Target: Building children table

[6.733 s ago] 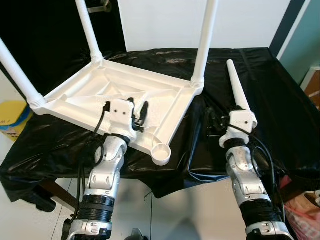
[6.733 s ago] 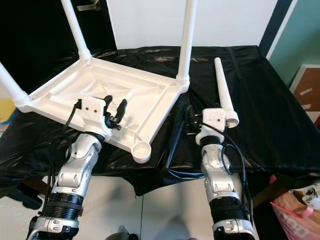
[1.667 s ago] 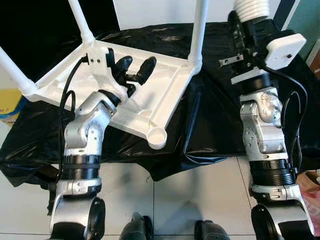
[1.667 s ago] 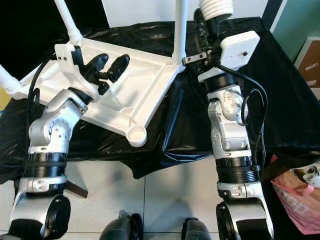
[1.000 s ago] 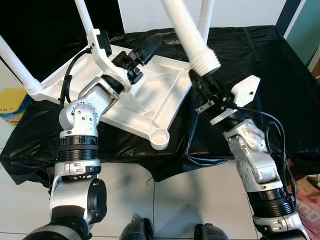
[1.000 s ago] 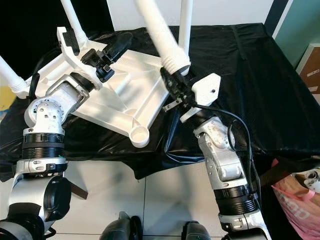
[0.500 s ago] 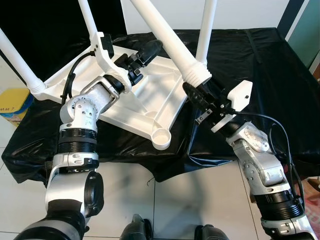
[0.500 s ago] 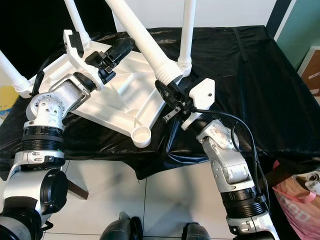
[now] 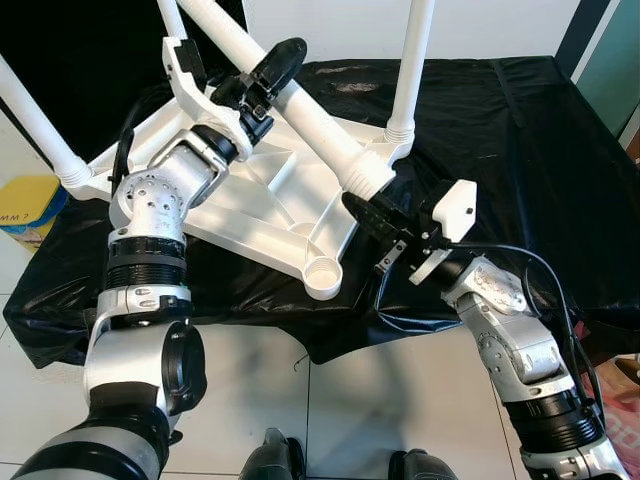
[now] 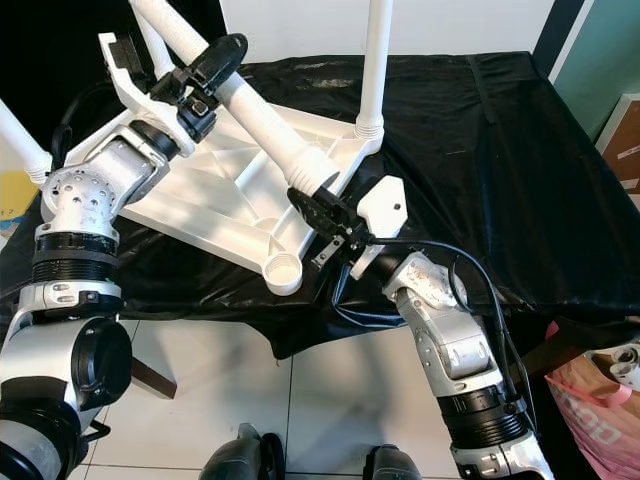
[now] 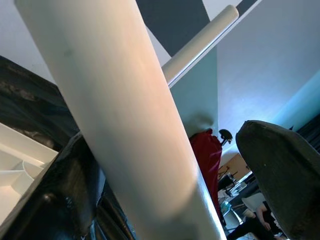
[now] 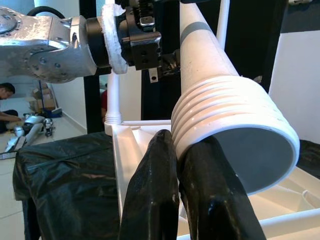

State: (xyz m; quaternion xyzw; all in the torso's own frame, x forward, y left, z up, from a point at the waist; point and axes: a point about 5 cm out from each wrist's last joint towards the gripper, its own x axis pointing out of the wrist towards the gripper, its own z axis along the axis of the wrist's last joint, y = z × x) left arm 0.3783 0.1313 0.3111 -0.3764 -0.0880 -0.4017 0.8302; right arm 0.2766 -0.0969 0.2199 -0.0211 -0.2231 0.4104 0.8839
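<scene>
- Two grippers share one loose white table leg [image 9: 300, 105] in the left eye view. The left gripper [image 9: 262, 75] has its jaws spread around the upper shaft. The right gripper [image 9: 372, 215] holds the leg's ribbed end, just above the upturned tabletop [image 9: 250, 190], which lies on black sheeting [image 9: 500, 150].
- Right eye view: the empty corner socket [image 10: 281, 270] lies just below the right jaws; three legs look fitted.
- Left wrist view: shaft between parted fingers [image 11: 280, 165], contact unclear.
- Right wrist view: fingers [image 12: 150, 200] pinch the wall of the threaded end [image 12: 225, 145], one inside the opening.
- Judgement: the fourth leg is being carried to its socket; next it needs standing upright, lining up, then screwing in.
</scene>
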